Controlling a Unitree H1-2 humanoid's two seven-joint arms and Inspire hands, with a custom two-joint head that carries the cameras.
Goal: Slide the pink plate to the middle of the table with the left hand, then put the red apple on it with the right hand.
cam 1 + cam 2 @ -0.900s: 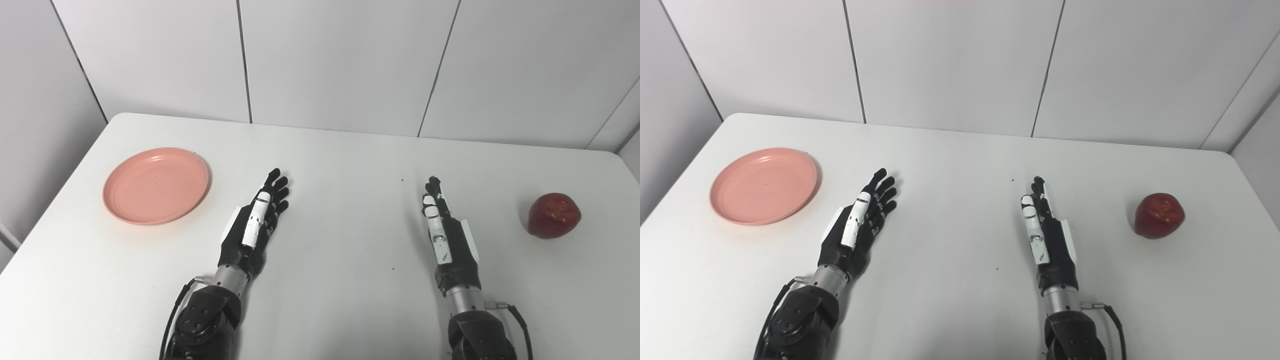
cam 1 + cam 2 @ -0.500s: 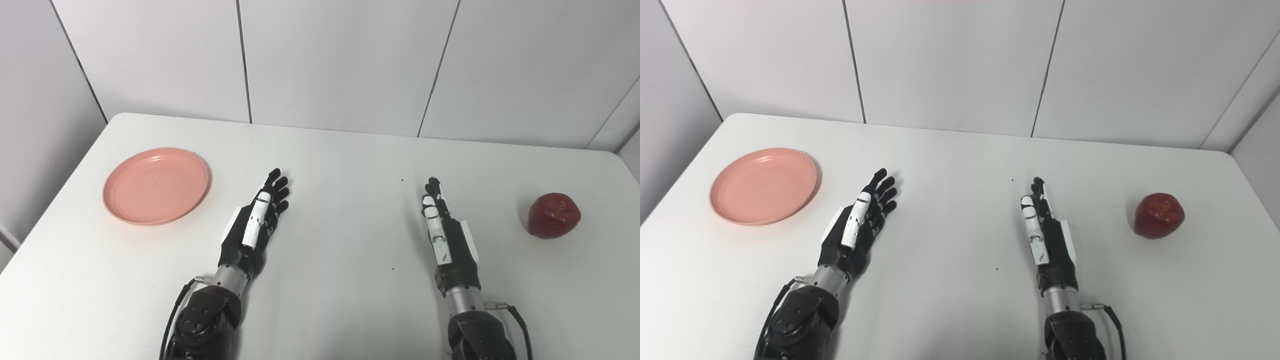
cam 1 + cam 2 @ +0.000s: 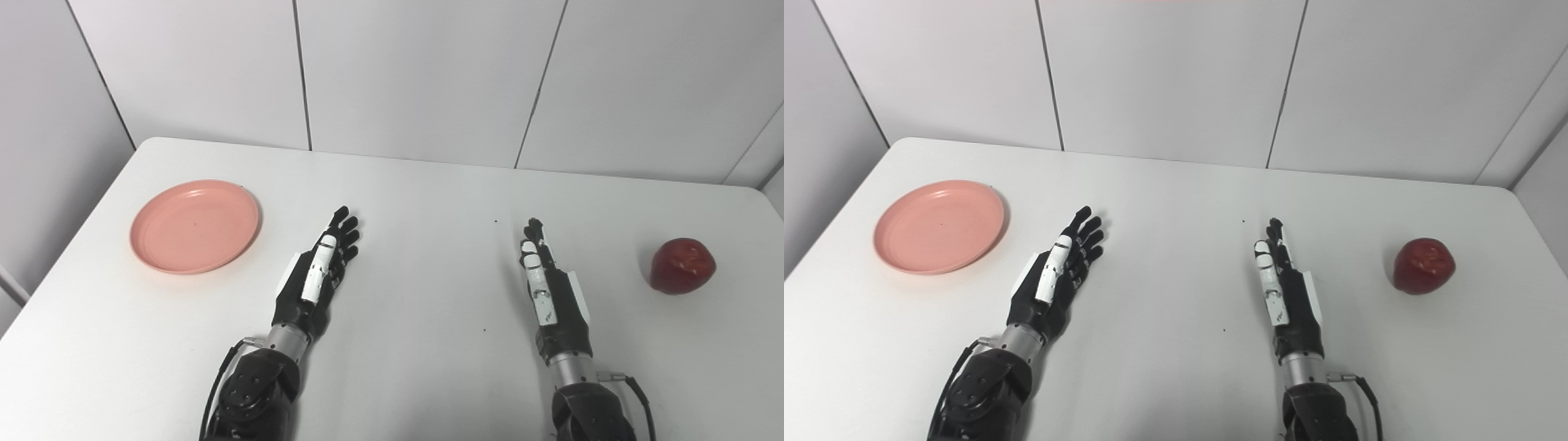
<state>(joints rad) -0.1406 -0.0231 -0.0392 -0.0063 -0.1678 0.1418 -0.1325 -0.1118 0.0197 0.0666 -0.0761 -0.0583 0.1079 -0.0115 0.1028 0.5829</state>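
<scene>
lying left of the empty, spread left hand [image 3: 315,275], pink plate [image 3: 195,225]; red apple [image 3: 682,265] right of empty, straight-fingered right hand [image 3: 548,288].

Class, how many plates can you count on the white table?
1: a round pink plastic plate on the table's left side, empty; none seems hidden.

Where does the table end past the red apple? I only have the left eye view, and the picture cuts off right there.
Observer: The right eye view shows the table's right edge just beyond the red apple, with a strip of tabletop between them.
Operator: Is anything sitting on that strip?
Observer: Nothing I can see, only white tabletop up to the edge.
Operator: And past the edge?
Observer: A grey side wall, running back to the table's rounded far corner.
</scene>
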